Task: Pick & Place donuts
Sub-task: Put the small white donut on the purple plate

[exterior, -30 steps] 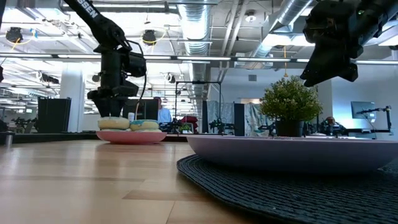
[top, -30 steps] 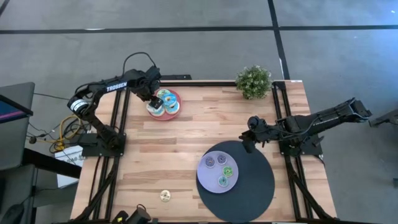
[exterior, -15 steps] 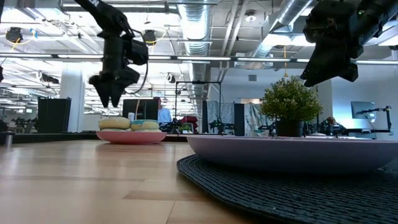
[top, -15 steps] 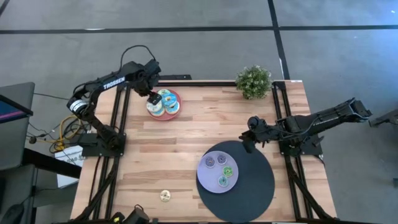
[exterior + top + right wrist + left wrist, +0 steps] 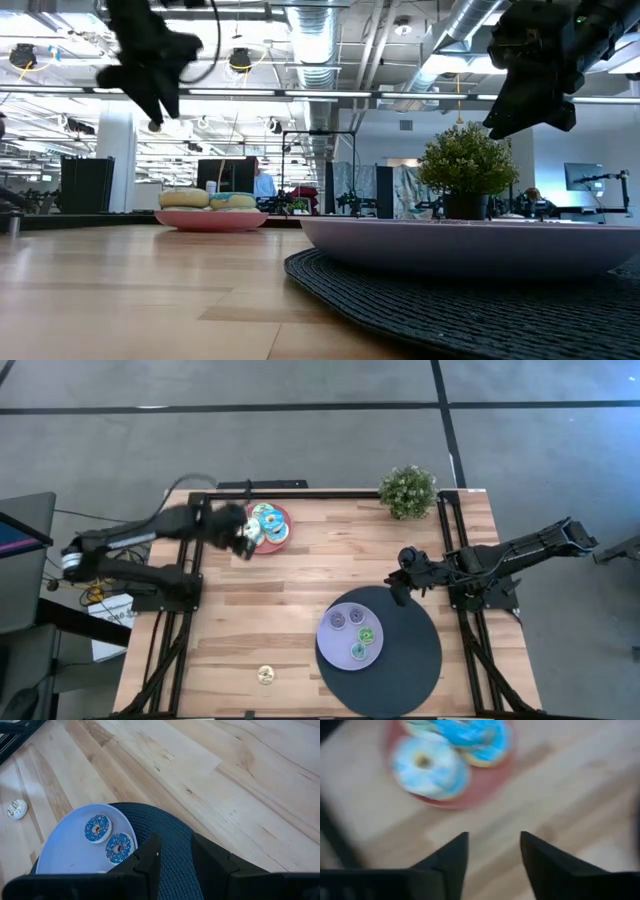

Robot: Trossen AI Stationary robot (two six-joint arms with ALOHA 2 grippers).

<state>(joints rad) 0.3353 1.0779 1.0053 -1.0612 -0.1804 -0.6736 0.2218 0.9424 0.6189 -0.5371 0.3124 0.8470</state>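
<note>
Wooden slats make up the table [image 5: 300,590], with an open workshop hall behind. Left gripper [image 5: 492,851] hangs above the boards just beside the red plate [image 5: 485,785], fingers [image 5: 452,857] parted and empty. On that plate at the far left lie flat, blue-iced donuts [image 5: 427,767], holes upward. Right gripper [image 5: 174,851], fingers narrowly apart and empty, hovers over the dark mat [image 5: 415,660], where small sprinkled donuts [image 5: 97,828] lie flat on a lavender plate [image 5: 65,855].
</note>
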